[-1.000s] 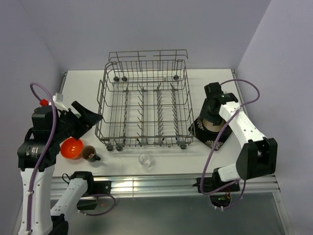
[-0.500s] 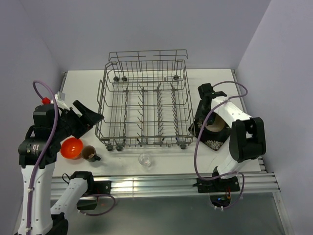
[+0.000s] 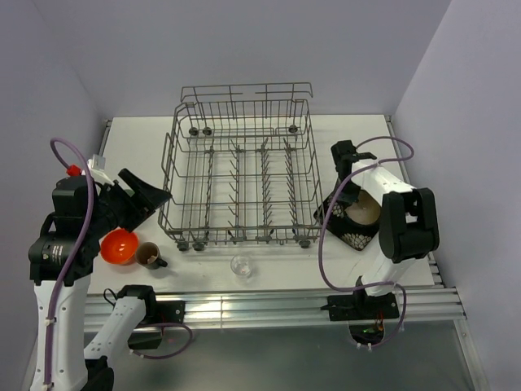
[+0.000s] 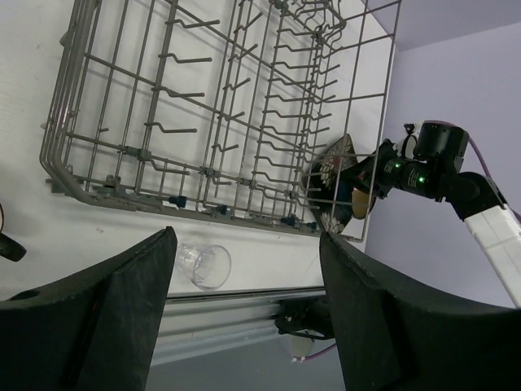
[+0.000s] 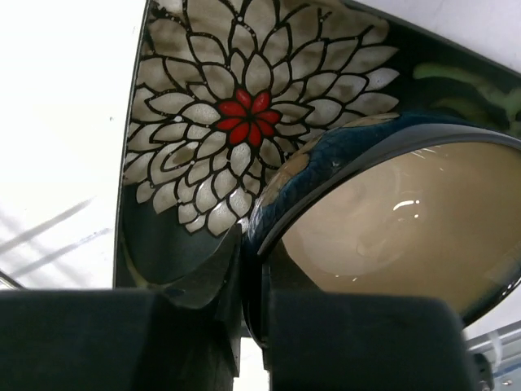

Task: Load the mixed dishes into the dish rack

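Right pincer (image 5: pixel 244 270) pinches the blue bowl (image 5: pixel 391 220) by its rim
Lift slowly, clear of the plate (image 5: pixel 203 122); left pincer (image 4: pixel 244 244) hangs released.

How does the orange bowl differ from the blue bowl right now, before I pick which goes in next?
The orange bowl sits left of the dish rack, beside the mug; the blue bowl rests on the square plate right of it. The orange bowl is untouched; the right gripper is shut on the blue bowl's rim. The orange bowl looks smaller than the blue bowl. Both are outside the rack.
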You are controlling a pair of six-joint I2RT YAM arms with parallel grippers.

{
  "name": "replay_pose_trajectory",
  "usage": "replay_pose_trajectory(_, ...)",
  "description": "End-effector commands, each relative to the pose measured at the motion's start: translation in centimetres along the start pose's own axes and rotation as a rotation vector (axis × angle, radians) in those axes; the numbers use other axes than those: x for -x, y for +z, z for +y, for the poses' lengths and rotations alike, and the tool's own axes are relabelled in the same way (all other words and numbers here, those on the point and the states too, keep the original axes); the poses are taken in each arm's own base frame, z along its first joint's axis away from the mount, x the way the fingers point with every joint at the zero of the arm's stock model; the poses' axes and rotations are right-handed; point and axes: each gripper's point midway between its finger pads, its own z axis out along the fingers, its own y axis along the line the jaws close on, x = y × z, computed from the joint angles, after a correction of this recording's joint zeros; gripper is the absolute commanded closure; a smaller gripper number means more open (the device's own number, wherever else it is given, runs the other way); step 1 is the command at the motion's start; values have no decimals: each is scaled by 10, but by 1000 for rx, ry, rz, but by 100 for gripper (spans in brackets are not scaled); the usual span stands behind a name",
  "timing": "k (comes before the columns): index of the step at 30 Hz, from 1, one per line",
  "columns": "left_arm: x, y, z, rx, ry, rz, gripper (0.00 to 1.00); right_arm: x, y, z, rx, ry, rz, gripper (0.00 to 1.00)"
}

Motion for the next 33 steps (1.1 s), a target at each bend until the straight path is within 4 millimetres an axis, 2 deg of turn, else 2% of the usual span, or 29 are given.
replay_pose_trajectory(1,5,0,-10,-41,-17,-17,24,5,-11,-10,-21,36,-37,100)
replay_pose_trajectory(4,3,4,-9,-38,-29,-4,25,12,-22,-10,-3,53,-68,100)
replay_pose_trajectory(7,3,5,-9,-43,-36,-4,27,22,-44,-13,13,73,-108,100)
replay_pose_trajectory(8,3,5,-9,-43,-37,-4,27,35,-60,-15,28,92,-156,100)
replay_pose_trajectory(10,4,4,-10,-41,-37,-6,28,45,-80,-19,33,117,-195,100)
replay_pose_trajectory(11,4,5,-10,-40,-38,-3,28,61,-104,-20,66,148,-262,100)
replay_pose_trajectory(13,4,6,-10,-39,-38,3,29,75,-131,-22,100,174,-319,100)
replay_pose_trajectory(14,4,7,-10,-36,-40,8,30,89,-159,-24,139,200,-378,100)
replay_pose_trajectory(16,4,7,-11,-38,-38,9,30,103,-188,-26,184,224,-440,100)
replay_pose_trajectory(17,4,7,-11,-35,-40,10,31,117,-221,-28,238,252,-517,100)
replay_pose_trajectory(18,4,6,-11,-37,-38,8,31,124,-238,-26,281,240,-563,100)
replay_pose_trajectory(20,3,6,-10,-34,-38,11,31,141,-287,-10,453,223,-675,100)
replay_pose_trajectory(21,2,6,-9,-31,-36,13,32,143,-306,-4,520,181,-718,100)
replay_pose_trajectory(22,2,6,-8,-28,-37,16,32,145,-333,19,674,117,-752,100)
replay_pose_trajectory(24,0,6,-9,-31,-38,22,33,142,-370,38,816,17,-812,100)
replay_pose_trajectory(25,0,5,-9,-34,-37,23,34,133,-399,58,958,-71,-833,100)
replay_pose_trajectory(27,1,3,-12,-43,-39,17,34,119,-419,86,1107,-199,-822,100)
replay_pose_trajectory(28,1,2,-13,-50,-39,15,35,108,-437,101,1199,-266,-825,100)
replay_pose_trajectory(29,3,1,-16,-58,-38,11,35,92,-442,118,1299,-348,-772,100)
replay_pose_trajectory(31,3,-1,-18,-67,-37,9,35,76,-455,138,1413,-417,-734,100)
replay_pose_trajectory(32,4,-2,-20,-72,-32,9,35,53,-460,153,1518,-494,-652,100)
replay_pose_trajectory(33,4,-2,-20,-73,-30,7,36,42,-466,160,1579,-535,-621,100)
